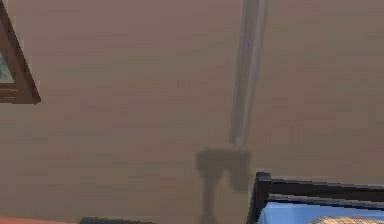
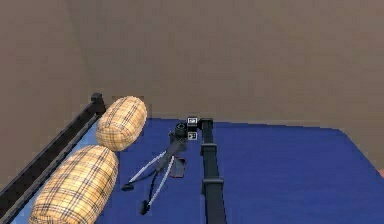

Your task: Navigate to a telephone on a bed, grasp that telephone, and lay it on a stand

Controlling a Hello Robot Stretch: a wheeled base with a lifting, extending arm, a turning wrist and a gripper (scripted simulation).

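- Beige wall (image 1: pixel 130 80) stands close ahead in the forward view, with a framed picture (image 1: pixel 12 60) at its left edge. A corner of the dark bed frame (image 1: pixel 300 188) sits at the lower right, so the robot appears to be parked right alongside the bed.
- On the arm side view the bed (image 2: pixel 300 170) spreads out under a deep blue cover. A dark headboard (image 2: pixel 60 145) runs along its left.
- Two plaid bolster pillows (image 2: pixel 122 122) (image 2: pixel 75 185) lie end to end against that headboard, which leaves the middle of the cover bare for reaching.
- The arm (image 2: pixel 210 175) extends from the bottom edge out over the cover. The jaws sit at its far end, left of the two white marker squares (image 2: pixel 199 123), with their thin fingers (image 2: pixel 145 170) slanting down to the left, low over the bedding.
- A small dark thing (image 2: pixel 178 166) lies on the blue cover just beside the jaws' dark body. By its place it is probably the telephone, though its shape is too slight to be sure.
- Because that thing rests on the bed at the jaws, it cannot be told whether they have hold of anything. Their own state cannot be told either, nor whether they touch the thing or sit just off it.
- Judged from this, the robot is at the grasp step, and the carry to the stand is not yet done.
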